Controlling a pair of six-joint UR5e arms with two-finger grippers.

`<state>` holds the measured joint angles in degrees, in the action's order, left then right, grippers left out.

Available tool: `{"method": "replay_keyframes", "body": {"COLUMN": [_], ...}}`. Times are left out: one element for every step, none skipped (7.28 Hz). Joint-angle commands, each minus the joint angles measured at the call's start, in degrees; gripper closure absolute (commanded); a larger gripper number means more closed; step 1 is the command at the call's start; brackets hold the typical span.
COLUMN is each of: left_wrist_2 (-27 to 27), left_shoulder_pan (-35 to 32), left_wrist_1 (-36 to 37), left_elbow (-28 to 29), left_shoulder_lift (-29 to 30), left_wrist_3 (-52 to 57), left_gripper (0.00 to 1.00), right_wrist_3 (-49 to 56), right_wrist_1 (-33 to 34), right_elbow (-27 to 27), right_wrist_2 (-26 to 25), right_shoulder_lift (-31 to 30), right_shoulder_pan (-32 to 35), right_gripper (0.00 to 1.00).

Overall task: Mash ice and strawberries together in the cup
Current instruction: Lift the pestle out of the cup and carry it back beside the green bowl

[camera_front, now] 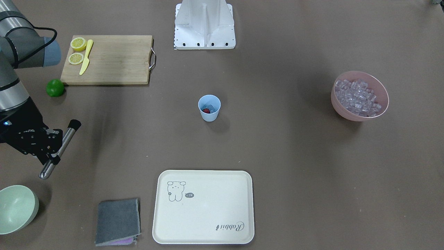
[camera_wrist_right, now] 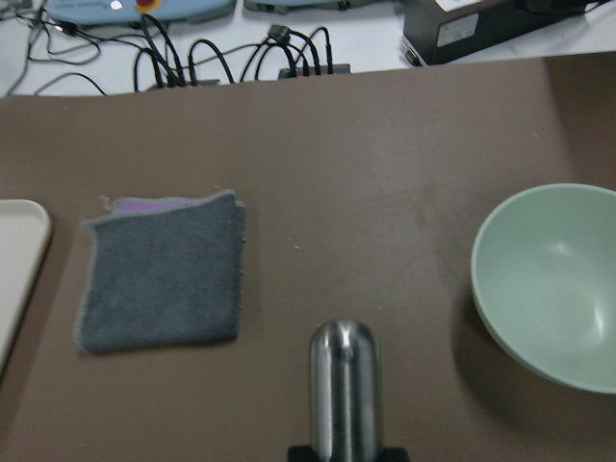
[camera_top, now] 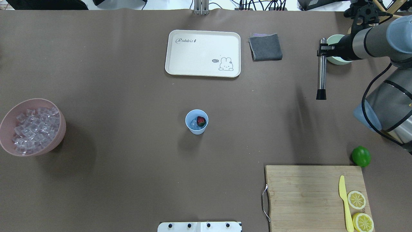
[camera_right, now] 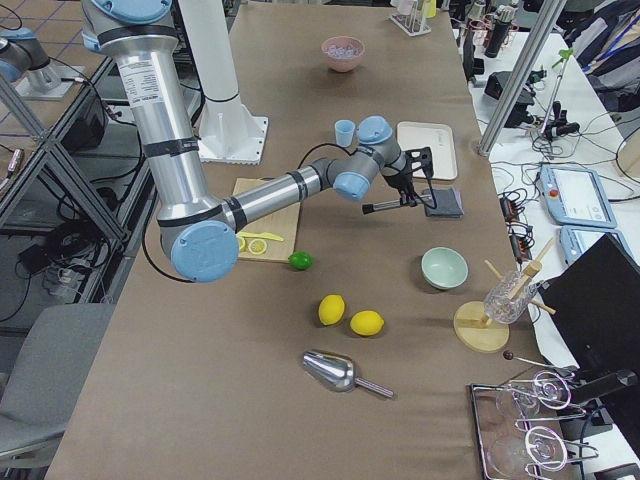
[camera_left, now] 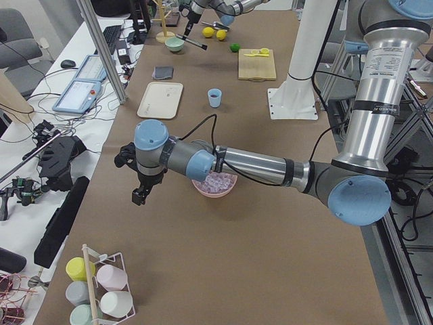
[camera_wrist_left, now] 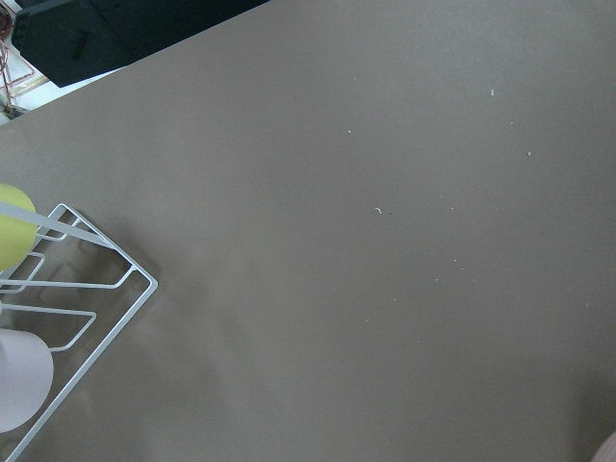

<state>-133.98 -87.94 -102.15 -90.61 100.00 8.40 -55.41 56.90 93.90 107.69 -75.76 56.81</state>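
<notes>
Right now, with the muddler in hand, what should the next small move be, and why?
Probably lower the right end effector to the table away from the cup and let the muddler go. It holds the muddler roughly level, off to the side, while the strawberry and ice already sit in the cup.

Overhead view, your brown table (camera_top: pixel 128 80): cup (camera_top: pixel 196 121) at centre. Tray (camera_top: pixel 203 53) at 12, grey cloth (camera_top: pixel 265 47) at 1, green bowl (camera_top: pixel 335 61) at 2, lime (camera_top: pixel 360 156) at 4, cutting board (camera_top: pixel 312 196) at 5, pink bowl (camera_top: pixel 32 127) at 9.
</notes>
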Motion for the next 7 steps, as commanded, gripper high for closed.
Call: {"method": "replay_keyframes", "body": {"left_wrist_2": [0.12,0.12,0.21,0.9,1.52,1.53,1.53], "left_shoulder_pan": [0.14,0.14,0.14,0.22,0.22,0.22,0.22], "left_wrist_1": [0.02,0.02,0.02,0.02,0.02,0.02,0.02], "left_elbow": [-0.1,-0.27,-0.27,-0.27,-0.27,-0.27,-0.36], "left_shoulder_lift": [1.07,1.08,1.25,1.51,1.52,1.52,1.52], "left_wrist_3": [-0.05,-0.05,-0.05,-0.05,-0.05,-0.05,-0.05], "left_gripper": [0.03,0.03,0.03,0.03,0.03,0.03,0.03], "right_wrist_3": [3.63,3.82,4.87,6.1,6.28,7.42,7.77], "right_wrist_1": [0.4,0.4,2.23,5.3,5.59,5.68,5.68], "right_elbow": [-5.47,-5.48,-5.57,-5.13,-5.3,-5.39,-5.57], "right_wrist_2": [4.17,4.98,5.51,4.82,4.81,4.98,4.81], "right_shoulder_lift": [-1.66,-2.97,-2.99,-2.72,-3.16,-3.77,-4.04], "right_shoulder_pan": [0.24,0.15,-0.37,-1.77,-2.39,-2.58,-3.62], "right_gripper": [1.0,1.0,1.0,1.0,1.0,1.0,1.0]}}
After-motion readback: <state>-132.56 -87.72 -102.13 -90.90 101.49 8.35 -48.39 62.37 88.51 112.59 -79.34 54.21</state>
